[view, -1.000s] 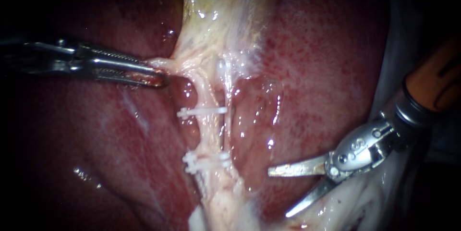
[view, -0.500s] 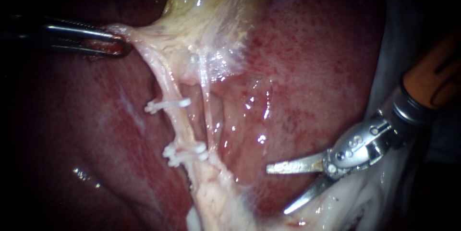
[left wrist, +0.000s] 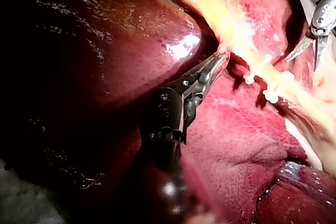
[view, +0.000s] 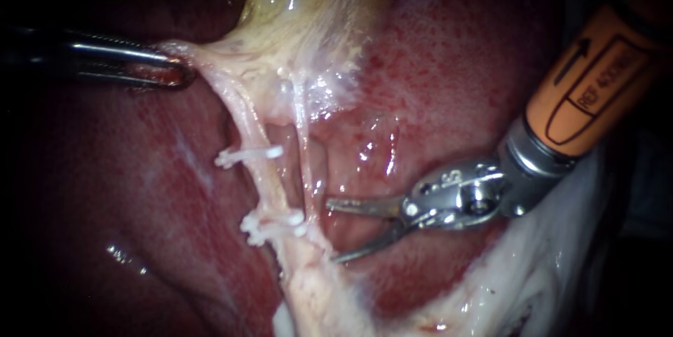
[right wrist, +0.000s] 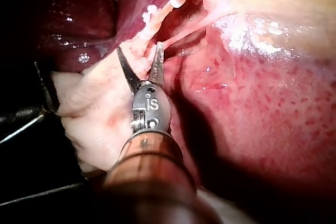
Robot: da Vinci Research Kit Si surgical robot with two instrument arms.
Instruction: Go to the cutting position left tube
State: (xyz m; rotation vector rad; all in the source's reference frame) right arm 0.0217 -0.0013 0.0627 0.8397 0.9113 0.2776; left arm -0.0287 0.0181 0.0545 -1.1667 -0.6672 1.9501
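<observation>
Steel jaws of my left instrument [view: 174, 69] sit clamped on pale tissue [view: 203, 53] at the foot of the gallbladder [view: 308, 22], holding it taut over the liver [view: 140, 190]. The left tube [view: 261, 181] runs stretched between an upper clip [view: 249, 155] and a lower clip [view: 273, 225]. My right instrument [view: 332, 232], blades apart and empty, hovers just beside the lower clip. The approach looks nearly complete, though the blades do not yet straddle the tube between the clips.
</observation>
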